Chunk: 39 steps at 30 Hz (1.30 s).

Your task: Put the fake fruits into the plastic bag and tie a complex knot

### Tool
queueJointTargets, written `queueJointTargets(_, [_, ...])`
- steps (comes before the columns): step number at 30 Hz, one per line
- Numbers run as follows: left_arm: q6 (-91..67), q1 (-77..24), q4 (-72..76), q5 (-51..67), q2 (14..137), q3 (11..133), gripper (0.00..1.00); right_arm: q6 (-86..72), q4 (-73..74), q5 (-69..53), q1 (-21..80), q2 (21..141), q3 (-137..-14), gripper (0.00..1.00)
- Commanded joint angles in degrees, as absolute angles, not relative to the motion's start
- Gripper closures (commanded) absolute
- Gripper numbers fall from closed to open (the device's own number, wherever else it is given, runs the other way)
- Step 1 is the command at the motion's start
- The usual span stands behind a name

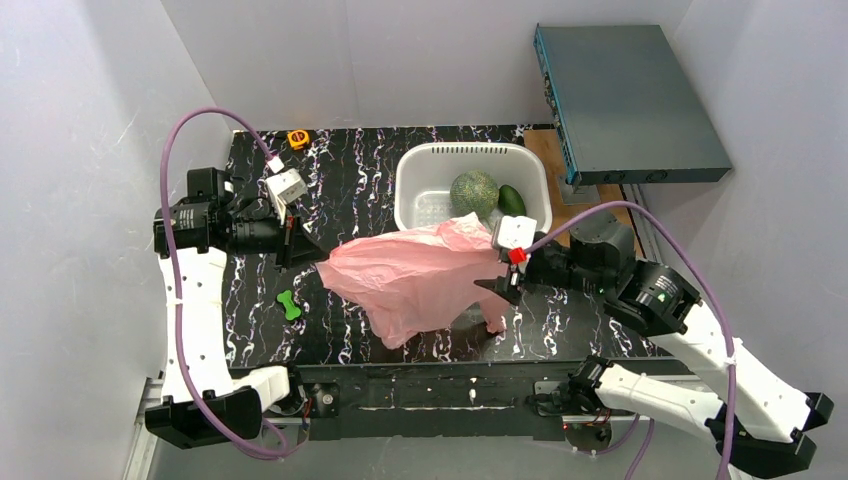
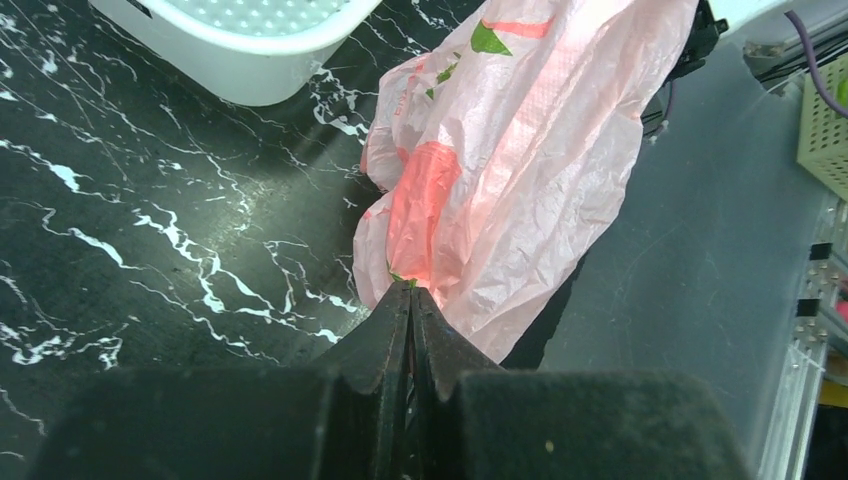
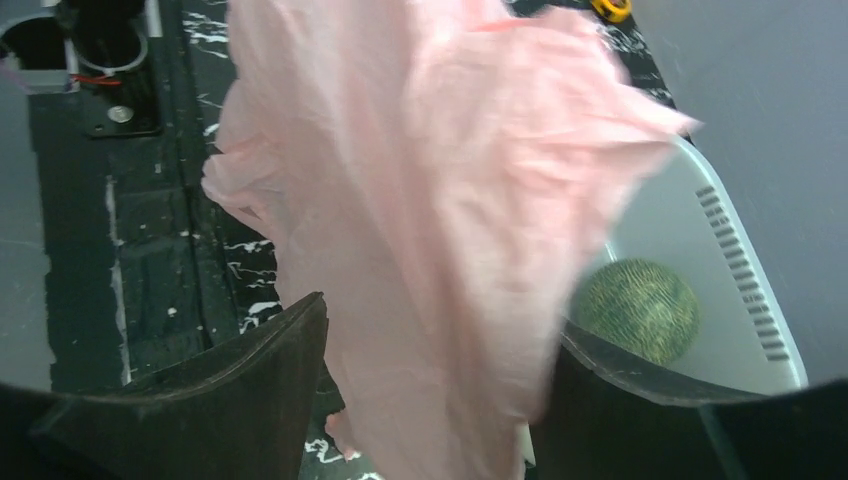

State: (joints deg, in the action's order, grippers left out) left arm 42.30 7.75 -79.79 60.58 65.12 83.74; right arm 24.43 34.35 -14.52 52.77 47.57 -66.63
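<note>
**A:** What do I have on the left?

**B:** I see the left fingers (image 2: 385, 340) pressed together on a corner of the pink plastic bag (image 1: 415, 275), pinching the film right at their tips. Near them, a small green bone-shaped toy (image 1: 289, 304) lies on the black marbled bench (image 1: 350, 180), apart from the bag.

**A:** And the bag itself?

**B:** It spreads crumpled over the middle of the bench between my two arms. Its far edge overlaps the near rim of the white perforated basket (image 1: 420, 170). I can't tell where the bag's mouth is.

**A:** Where's the fruit?

**B:** The netted melon (image 1: 474, 192) sits in the basket with the dark green avocado (image 1: 511, 200) just beside it on the right. Both are outside the bag.

**A:** And the right side?

**B:** My right fingers (image 3: 270, 370) are spread wide, with a fold of the bag hanging loose in the gap between them. I see no pinch there. Beyond that arm, a flat grey-blue box (image 1: 630, 100) rests off the far right corner of the bench.
</note>
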Motion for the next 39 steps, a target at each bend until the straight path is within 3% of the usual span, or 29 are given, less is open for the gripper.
queueJointTargets(1, [47.1, 7.5, -80.3, 60.3, 62.5, 86.1, 1.00, 20.1, 36.2, -15.4, 47.2, 46.0, -71.1, 0.25])
queueJointTargets(14, [47.5, 5.2, -78.2, 58.8, 63.9, 87.7, 1.00, 12.0, 47.7, -36.6, 42.6, 58.7, -88.9, 0.20])
queueJointTargets(20, [44.6, 3.0, -75.8, 57.5, 63.5, 87.0, 1.00, 11.6, 45.7, -39.9, 42.9, 65.0, -93.0, 0.19])
queueJointTargets(23, [42.4, 2.9, -74.2, 57.0, 63.5, 86.8, 1.00, 14.4, 49.6, -41.7, 43.0, 68.7, -96.1, 0.30])
queueJointTargets(25, [41.4, 3.0, -73.6, 56.5, 63.7, 86.5, 1.00, 17.7, 52.6, -42.0, 43.0, 69.3, -96.1, 0.49])
queueJointTargets(28, [41.2, 3.1, -73.3, 55.6, 64.1, 85.9, 1.00, 21.0, 54.0, -39.2, 42.6, 67.5, -94.6, 0.99])
queueJointTargets(35, [43.4, 15.2, -75.7, 55.4, 66.9, 85.9, 1.00, 20.4, 56.3, -37.1, 27.1, 65.5, -98.1, 0.99])
queueJointTargets(39, [35.3, 16.0, -76.5, 65.3, 71.2, 94.7, 1.00, 12.9, 50.1, -40.3, 25.4, 64.3, -96.4, 0.99])
